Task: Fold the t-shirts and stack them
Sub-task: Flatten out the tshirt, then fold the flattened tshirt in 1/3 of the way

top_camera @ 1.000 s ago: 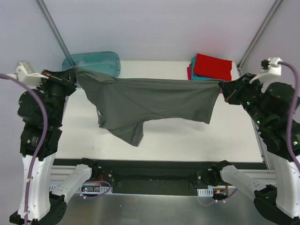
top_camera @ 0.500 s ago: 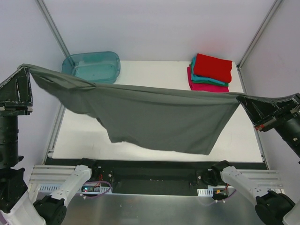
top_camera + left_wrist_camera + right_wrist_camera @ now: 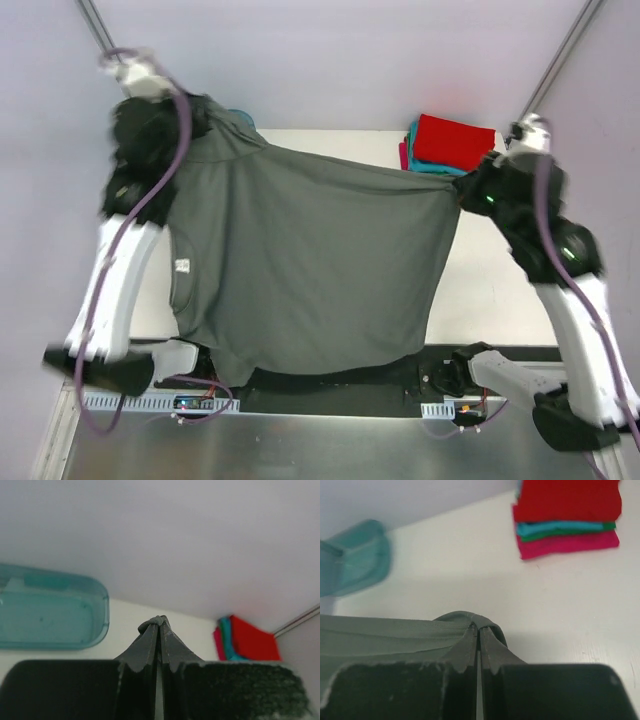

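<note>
The dark grey t-shirt [image 3: 310, 260] is stretched between both arms and hangs in the air over the table out past its near edge, its small neck label [image 3: 182, 265] on the left. My left gripper [image 3: 225, 125] is shut on the shirt's far left corner; in the left wrist view only a nub of grey cloth [image 3: 156, 621] shows at the fingertips of the left gripper [image 3: 160, 624]. My right gripper [image 3: 462, 190] is shut on the far right corner, where the cloth [image 3: 380, 635] loops over the tips of the right gripper [image 3: 480, 627]. Folded red, teal and pink t-shirts [image 3: 450, 145] are stacked at the back right.
The translucent teal tub [image 3: 50, 607] stands at the back left, almost hidden behind the left arm in the top view. The white table [image 3: 500, 290] shows bare to the right of the shirt. Metal frame posts rise at both back corners.
Both arms have swung in from a high, wide hold toward the back of the table. The grey shirt is still held in the air, its lower part now swung out toward the near edge.
</note>
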`<action>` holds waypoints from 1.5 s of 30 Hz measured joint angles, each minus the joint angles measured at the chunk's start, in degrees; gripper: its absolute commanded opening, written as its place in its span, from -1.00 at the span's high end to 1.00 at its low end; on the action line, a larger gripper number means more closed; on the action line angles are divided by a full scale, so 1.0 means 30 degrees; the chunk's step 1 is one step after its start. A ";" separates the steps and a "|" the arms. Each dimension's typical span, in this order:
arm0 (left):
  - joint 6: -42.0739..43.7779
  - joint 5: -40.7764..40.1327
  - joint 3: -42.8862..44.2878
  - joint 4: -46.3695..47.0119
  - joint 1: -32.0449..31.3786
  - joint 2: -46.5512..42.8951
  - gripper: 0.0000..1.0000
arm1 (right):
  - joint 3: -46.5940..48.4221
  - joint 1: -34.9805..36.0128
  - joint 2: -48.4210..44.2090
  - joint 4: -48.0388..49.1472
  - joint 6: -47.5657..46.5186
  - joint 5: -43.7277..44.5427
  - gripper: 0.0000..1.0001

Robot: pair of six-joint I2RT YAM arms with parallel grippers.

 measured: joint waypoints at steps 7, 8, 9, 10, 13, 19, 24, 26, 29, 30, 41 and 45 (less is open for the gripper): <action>0.1982 0.1625 -0.1989 0.2412 0.0000 1.1460 1.00 | -0.7002 -0.3643 0.7169 0.5013 0.0947 -0.0255 0.99; 0.2171 0.1821 -0.1967 0.2419 0.0000 1.2998 1.00 | -0.7526 -0.4153 0.8429 0.5450 0.1027 -0.0743 0.99; 0.2295 0.2157 -0.1923 0.2353 0.0000 1.4462 1.00 | -0.7723 -0.4663 0.9836 0.5836 0.1115 -0.1421 0.99; 0.2382 0.2448 -0.1785 0.2222 0.0000 1.5744 1.00 | -0.7694 -0.5071 1.1096 0.6273 0.1137 -0.2047 0.99; 0.2550 0.3198 -0.1231 0.1982 0.0000 1.8411 1.00 | -0.7023 -0.5843 1.4185 0.7191 0.1173 -0.3694 0.98; 0.2645 0.3672 0.0546 0.1260 0.0000 1.9591 1.00 | -0.6120 -0.6033 1.6378 0.8247 0.1173 -0.4911 0.97; 0.2601 0.3665 0.0940 0.1464 0.0000 1.9139 1.00 | -0.5814 -0.6040 1.6305 0.8597 0.1180 -0.5093 0.96; 0.2499 0.3665 0.0918 0.1370 0.0000 1.8921 1.00 | -0.5814 -0.6040 1.6189 0.8590 0.1180 -0.5144 0.96; 0.2135 0.3723 0.0517 0.1122 0.0000 1.8243 1.00 | -0.5814 -0.6040 1.5788 0.8495 0.1166 -0.5202 0.96; 0.2062 0.3883 0.0211 0.1093 0.0000 1.7843 1.00 | -0.5814 -0.6040 1.5635 0.8473 0.1166 -0.5224 0.96; 0.0415 0.5115 -0.5100 0.0277 0.0007 1.1839 1.00 | -0.6608 -0.6062 1.3333 0.8087 0.1042 -0.6215 0.98; -0.0583 0.5646 -0.7439 -0.0270 0.0007 0.9908 1.00 | -0.7380 -0.6127 1.2393 0.7621 0.0860 -0.6288 0.99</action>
